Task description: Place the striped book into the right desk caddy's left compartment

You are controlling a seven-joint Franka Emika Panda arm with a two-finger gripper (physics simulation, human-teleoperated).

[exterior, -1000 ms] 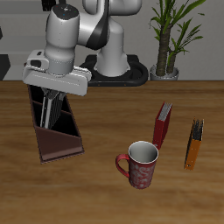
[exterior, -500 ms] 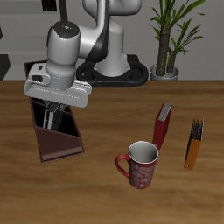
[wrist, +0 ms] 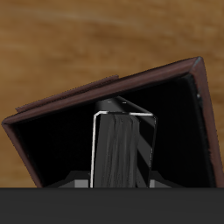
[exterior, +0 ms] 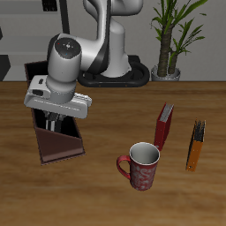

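The right desk caddy [exterior: 60, 146] is a long dark brown box with a black inside, standing toward the table's back. My gripper [exterior: 53, 120] hangs over its near end and is shut on the striped book, which has gone down into the box and is mostly hidden by the hand. In the wrist view the striped book [wrist: 122, 149] stands upright between the jaws, inside a black compartment bounded by the caddy's brown rim [wrist: 105, 83]. My gripper [wrist: 122, 180] holds the book at its upper edge.
A red patterned mug [exterior: 141, 165] stands near the table's front edge. A red book [exterior: 164, 125] and an orange book [exterior: 195, 144] stand upright beyond it. A potted plant [exterior: 172, 40] and the robot's base are at the back.
My hand has moved down and slightly toward the table's front with the striped book. The book has sunk deeper into the caddy.
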